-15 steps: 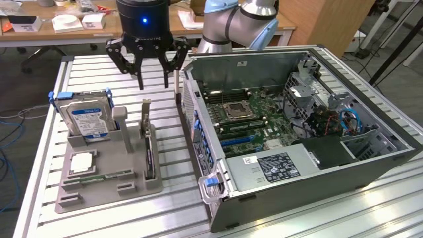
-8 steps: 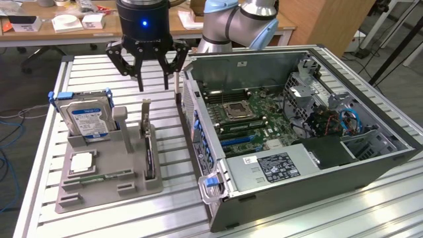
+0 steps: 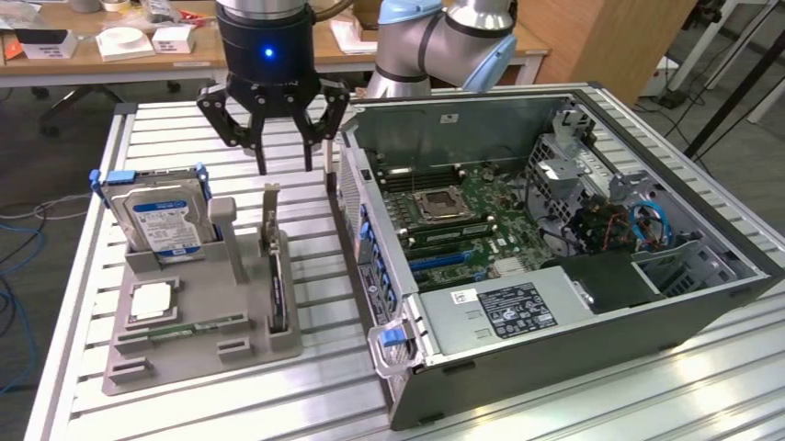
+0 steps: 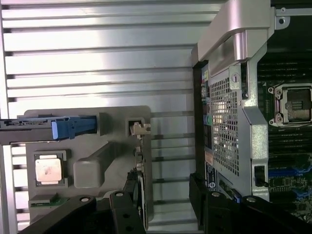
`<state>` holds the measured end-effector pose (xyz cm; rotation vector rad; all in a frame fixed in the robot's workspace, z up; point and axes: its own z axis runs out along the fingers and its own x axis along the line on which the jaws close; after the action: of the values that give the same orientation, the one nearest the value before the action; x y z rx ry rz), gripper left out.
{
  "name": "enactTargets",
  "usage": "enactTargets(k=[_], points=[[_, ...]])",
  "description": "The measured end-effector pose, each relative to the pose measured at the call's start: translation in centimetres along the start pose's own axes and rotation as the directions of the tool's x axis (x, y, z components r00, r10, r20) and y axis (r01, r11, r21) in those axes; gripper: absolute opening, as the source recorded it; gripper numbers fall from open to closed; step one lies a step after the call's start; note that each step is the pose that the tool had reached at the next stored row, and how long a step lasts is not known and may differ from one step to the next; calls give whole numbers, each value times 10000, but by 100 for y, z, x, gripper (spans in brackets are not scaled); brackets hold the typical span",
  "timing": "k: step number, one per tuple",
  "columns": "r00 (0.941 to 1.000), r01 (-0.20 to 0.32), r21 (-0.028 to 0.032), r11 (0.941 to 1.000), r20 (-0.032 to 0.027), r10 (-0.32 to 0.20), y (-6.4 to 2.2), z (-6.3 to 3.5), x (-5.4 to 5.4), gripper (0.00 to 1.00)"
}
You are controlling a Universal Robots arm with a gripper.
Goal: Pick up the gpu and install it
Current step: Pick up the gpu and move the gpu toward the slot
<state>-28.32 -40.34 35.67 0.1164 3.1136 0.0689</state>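
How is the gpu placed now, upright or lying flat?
Upright: the gpu stands on its long edge in a slot of the gray holder.

Open hand near upright gpu

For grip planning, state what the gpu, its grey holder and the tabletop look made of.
The gpu: dark matte circuit board, likely fibreglass laminate, with a silvery metal bracket end. The grey holder: matte, uniformly grey moulded blocks, probably plastic. The tabletop: ribbed silvery slats with a soft sheen, likely aluminium.
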Motion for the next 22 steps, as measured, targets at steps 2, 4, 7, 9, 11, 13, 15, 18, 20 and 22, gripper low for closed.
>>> enactTargets(k=[2,4,7,9,11,13,15,18,20,22], points=[[10000,0,1,10000,-1,0,-1,18,3,55],[10000,0,0,10000,-1,0,-3,36,4,55],[10000,-1,1,10000,-1,1,-4,64,7,55],[10000,-1,1,10000,-1,1,-5,83,8,55],[10000,0,1,10000,-1,0,-6,103,8,55],[10000,-1,0,10000,0,1,-7,125,9,55],[10000,-1,0,10000,-1,1,-9,147,10,55],[10000,-1,0,10000,0,1,-11,183,11,55],[10000,0,0,10000,-1,0,-12,210,12,55],[10000,-2,1,10000,-1,2,-14,234,14,55]])
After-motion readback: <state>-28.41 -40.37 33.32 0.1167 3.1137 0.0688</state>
